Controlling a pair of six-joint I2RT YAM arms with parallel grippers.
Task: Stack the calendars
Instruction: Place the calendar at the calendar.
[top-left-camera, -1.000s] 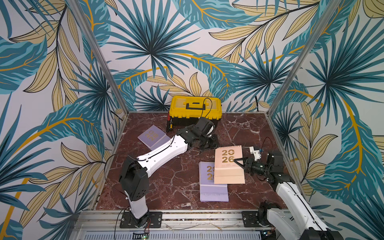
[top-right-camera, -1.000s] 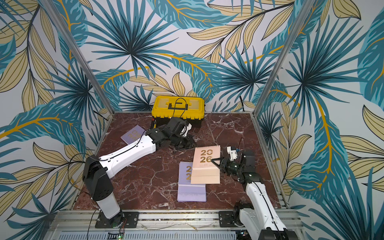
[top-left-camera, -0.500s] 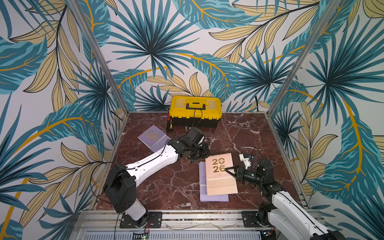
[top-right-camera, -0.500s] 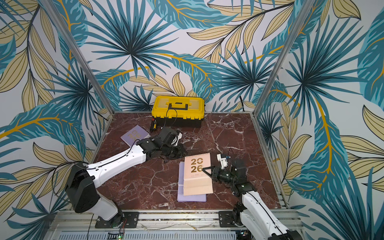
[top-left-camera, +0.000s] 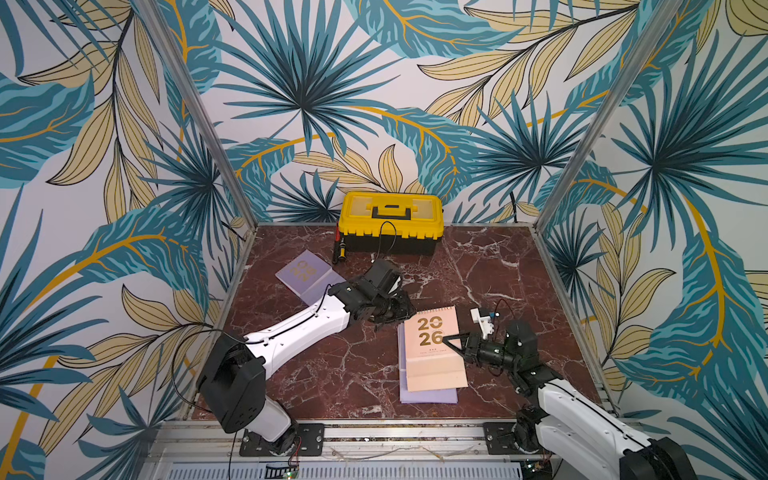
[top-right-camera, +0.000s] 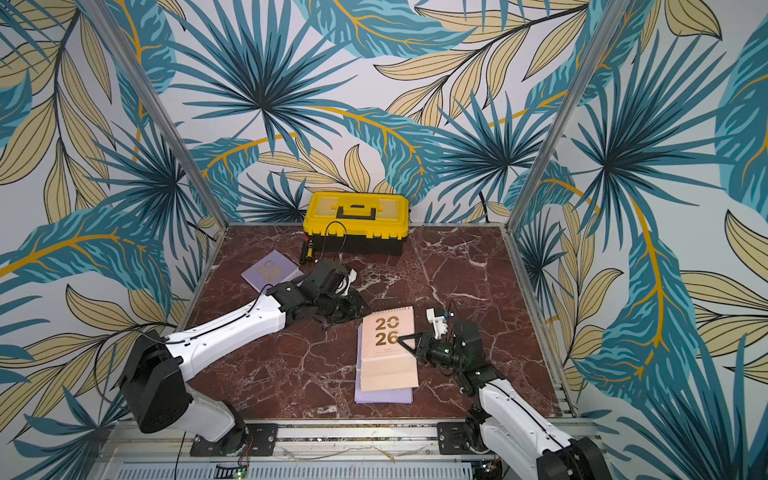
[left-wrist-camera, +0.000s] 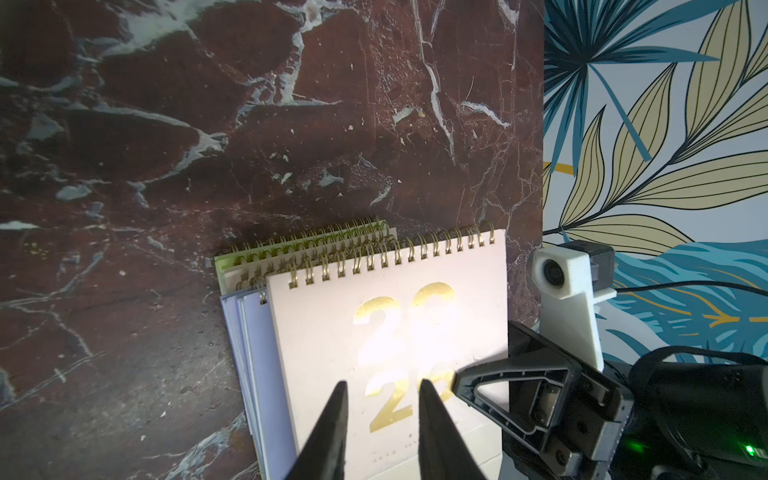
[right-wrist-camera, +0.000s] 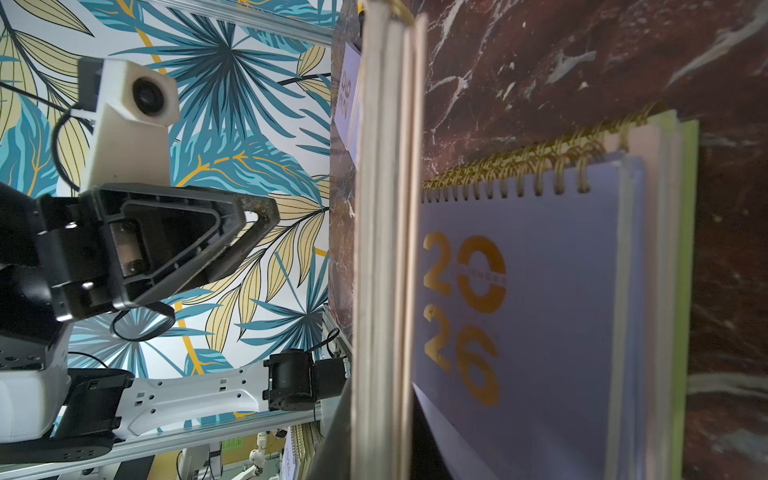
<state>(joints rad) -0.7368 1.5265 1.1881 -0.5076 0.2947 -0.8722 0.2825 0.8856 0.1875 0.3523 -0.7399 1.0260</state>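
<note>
In both top views we see the right gripper (top-left-camera: 451, 343) clamped on the side edge of the peach calendar (top-left-camera: 432, 365). That calendar hangs over the stack (top-left-camera: 428, 395) at the front of the marble table top (top-left-camera: 332, 374), a bit right of the middle and skewed vs the layer below. 1 lilac calendar (top-left-camera: 305, 272) lies well apart, near the yellow toolbox (top-left-camera: 390, 220). The left gripper (top-left-camera: 400, 312) hovers just beside the peach one's spiral end; contact we can't tell. Our judgement: for a good set-down, square the corners w/ the stack first, lower flat, then let go; the left could steady the free edge. Left wrist view: its 2 fingers (left-wrist-camera: 332, 432) stand apart w/ nothing between, so it's open & empty. Gold wire coils (left-wrist-camera: 415, 249) of several layers sit staggered, w/ a lime green calendar (left-wrist-camera: 222, 266) lowest, so coils may snag unless lined up. Covers look like smooth matte card, and the foil "2026" glares. Right wrist view: the peach calendar shows edge-on as a thin sheaf of stiff cards, its held side lifted off the lilac cover (right-wrist-camera: 540, 311). Whether its far side touches, we can't tell. Thin, flat, rigid rectangles will prob. slide on each other, so release gently.
</note>
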